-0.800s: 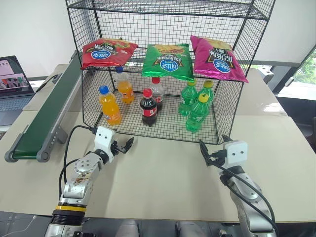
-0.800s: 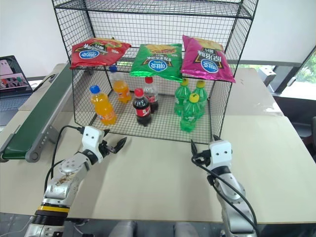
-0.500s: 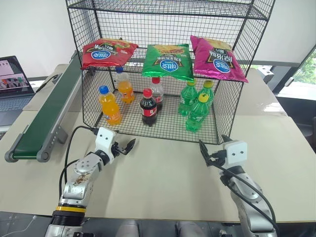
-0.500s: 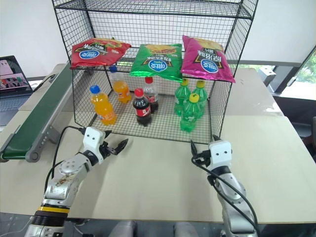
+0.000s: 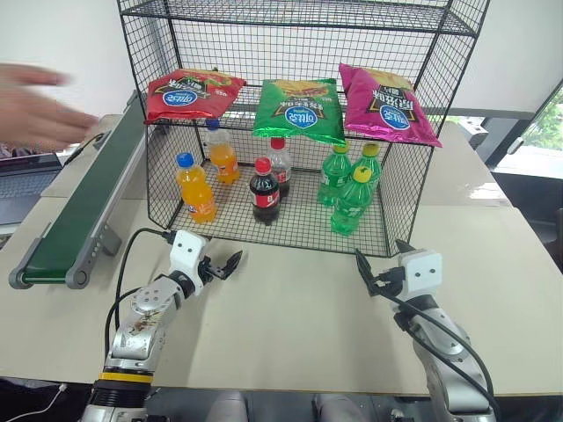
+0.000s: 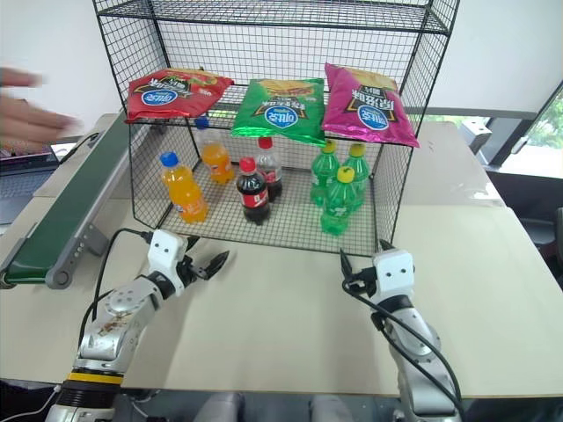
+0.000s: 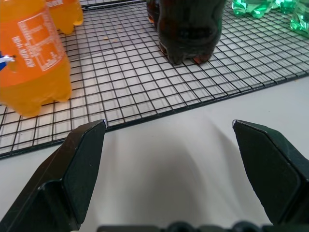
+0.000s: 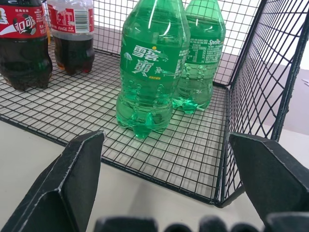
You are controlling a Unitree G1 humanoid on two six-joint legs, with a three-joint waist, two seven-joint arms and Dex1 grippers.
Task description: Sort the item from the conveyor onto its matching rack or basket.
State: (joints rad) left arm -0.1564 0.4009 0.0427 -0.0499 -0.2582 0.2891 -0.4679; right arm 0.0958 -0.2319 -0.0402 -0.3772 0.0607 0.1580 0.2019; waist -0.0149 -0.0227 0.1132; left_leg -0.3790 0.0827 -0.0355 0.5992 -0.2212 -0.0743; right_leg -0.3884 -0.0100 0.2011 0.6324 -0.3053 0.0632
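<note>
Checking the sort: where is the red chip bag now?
In the left eye view the red chip bag lies at the left end of the wire rack's middle tier, beside the green chip bag.

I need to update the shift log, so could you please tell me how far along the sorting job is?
It looks done: the red bag lies on the rack's middle tier beside the green bag and magenta bag. Nothing is in hand: the left gripper and right gripper are open and empty above the table. The conveyor carries nothing; a hand hovers near it.
</note>
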